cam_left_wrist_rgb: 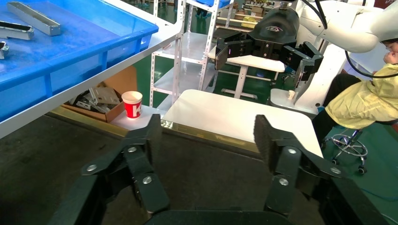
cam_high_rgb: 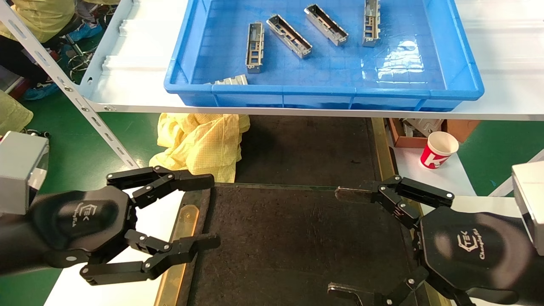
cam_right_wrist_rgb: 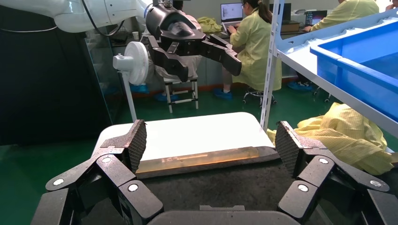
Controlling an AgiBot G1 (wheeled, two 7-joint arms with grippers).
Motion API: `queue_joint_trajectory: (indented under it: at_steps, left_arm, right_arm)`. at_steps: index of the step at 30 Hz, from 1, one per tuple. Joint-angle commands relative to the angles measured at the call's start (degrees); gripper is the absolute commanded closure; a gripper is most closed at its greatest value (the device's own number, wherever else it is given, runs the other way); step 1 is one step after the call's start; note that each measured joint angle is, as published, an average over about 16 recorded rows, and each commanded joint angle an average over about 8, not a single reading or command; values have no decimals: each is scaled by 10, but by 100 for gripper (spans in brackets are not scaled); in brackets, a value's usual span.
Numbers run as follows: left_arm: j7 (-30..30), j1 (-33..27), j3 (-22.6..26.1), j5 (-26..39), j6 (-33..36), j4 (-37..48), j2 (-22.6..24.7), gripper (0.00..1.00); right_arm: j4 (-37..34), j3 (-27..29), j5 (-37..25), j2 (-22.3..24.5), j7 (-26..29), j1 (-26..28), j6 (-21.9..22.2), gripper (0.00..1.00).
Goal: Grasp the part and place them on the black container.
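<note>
Five parts (cam_high_rgb: 255, 46) in blue bin (cam_high_rgb: 463, 72), one half-hidden by its wall. Left gripper (cam_high_rgb: 208, 212) and right gripper (cam_high_rgb: 340, 242) spread wide, empty, over black container (cam_high_rgb: 297, 238); right's lower finger cut off.

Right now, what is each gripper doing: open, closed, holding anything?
Left gripper: jaws open, empty, over the left edge of the black container.
Right gripper: jaws open, empty, over the container's right side.

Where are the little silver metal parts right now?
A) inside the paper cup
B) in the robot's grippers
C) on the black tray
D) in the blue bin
D: the parts lie in the blue bin on the shelf; the black container has none on it, and the left gripper and right gripper are open with nothing between their fingers.
</note>
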Motion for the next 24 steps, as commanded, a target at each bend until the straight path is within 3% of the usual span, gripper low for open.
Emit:
queue_joint_trajectory:
  at_steps: [1,9,17,24]
  left_arm:
    - [0,0,0,0,0,0,0,0]
    - [0,0,0,0,0,0,0,0]
    - [0,0,0,0,0,0,0,100]
    - [0,0,0,0,0,0,0,100]
  right_arm:
    - [0,0,0,0,0,0,0,0]
    - [0,0,0,0,0,0,0,0]
    - [0,0,0,0,0,0,0,0]
    - [0,0,0,0,0,0,0,0]
